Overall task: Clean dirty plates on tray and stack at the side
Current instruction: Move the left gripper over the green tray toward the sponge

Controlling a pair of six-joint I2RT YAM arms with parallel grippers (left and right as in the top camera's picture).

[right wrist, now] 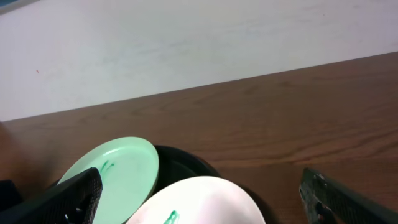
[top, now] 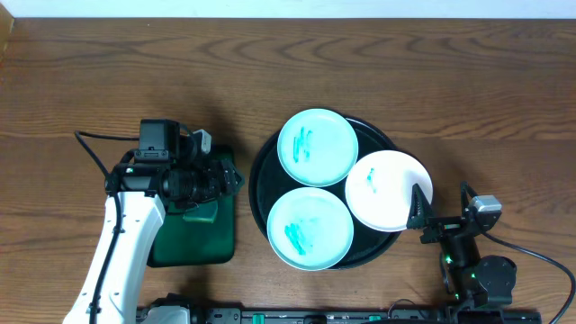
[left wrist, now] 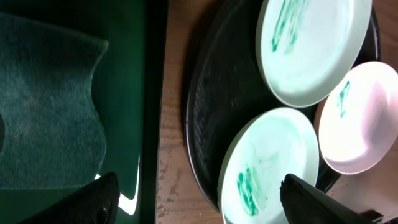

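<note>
The round black tray (top: pixel 262 184) holds three plates. Two are mint green with teal smears: one at the back (top: pixel 318 147) and one at the front (top: pixel 310 228). The third is white (top: pixel 389 190), with a small teal mark. My left gripper (top: pixel 227 178) hangs open between the tray's left rim and the green rectangular tray. In the left wrist view its fingers (left wrist: pixel 93 202) frame the front mint plate (left wrist: pixel 270 165) and the black tray's rim (left wrist: pixel 214 106). My right gripper (top: pixel 439 209) stands open by the white plate's right edge. The right wrist view shows the white plate (right wrist: pixel 199 202) low between the fingers.
A dark green rectangular tray (top: pixel 193 243) lies left of the black tray, with a green sponge-like pad (left wrist: pixel 50 106) in it. Bare wooden table stretches behind and to both sides. A pale wall (right wrist: pixel 186 50) rises beyond the table's far edge.
</note>
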